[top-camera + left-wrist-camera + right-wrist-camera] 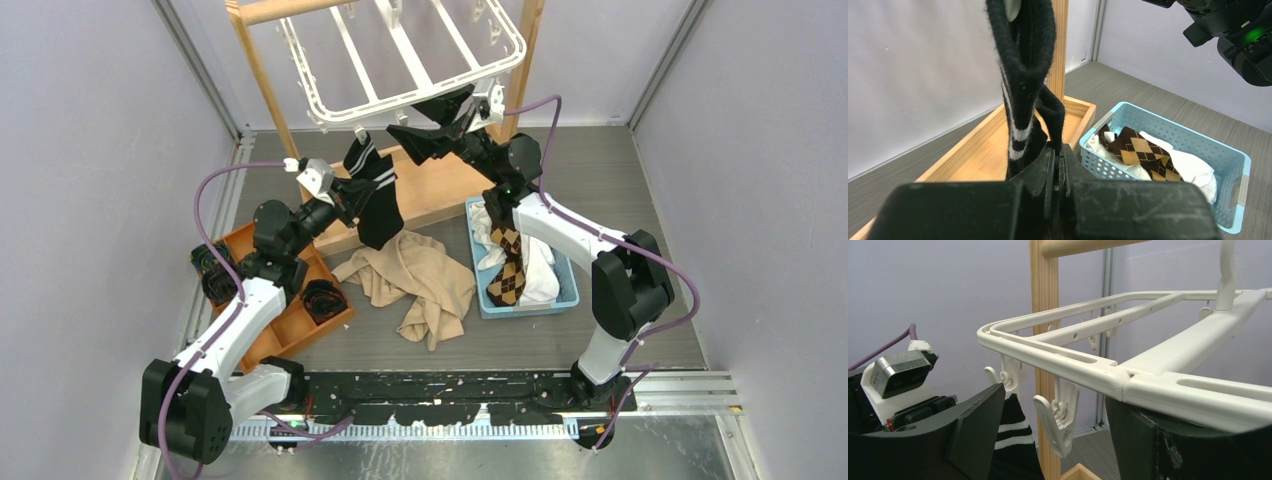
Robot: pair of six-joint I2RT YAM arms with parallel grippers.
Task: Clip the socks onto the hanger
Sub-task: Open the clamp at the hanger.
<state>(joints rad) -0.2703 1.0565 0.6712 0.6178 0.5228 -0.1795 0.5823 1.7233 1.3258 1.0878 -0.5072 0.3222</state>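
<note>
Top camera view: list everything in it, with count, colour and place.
hanger: one, white, on the stand, back.
stand: one, light wood, back centre.
striped sock: one, black-white, under the hanger's near-left corner.
cloth: one, beige, table centre.
basket: one, light blue, right of cloth.
argyle sock: one, brown, in the basket.
white laundry: count unclear, in the basket.
tray: one, orange-brown, left.
left gripper: one, black, shut on the striped sock.
right gripper: one, black, open around the hanger's near rim.
</note>
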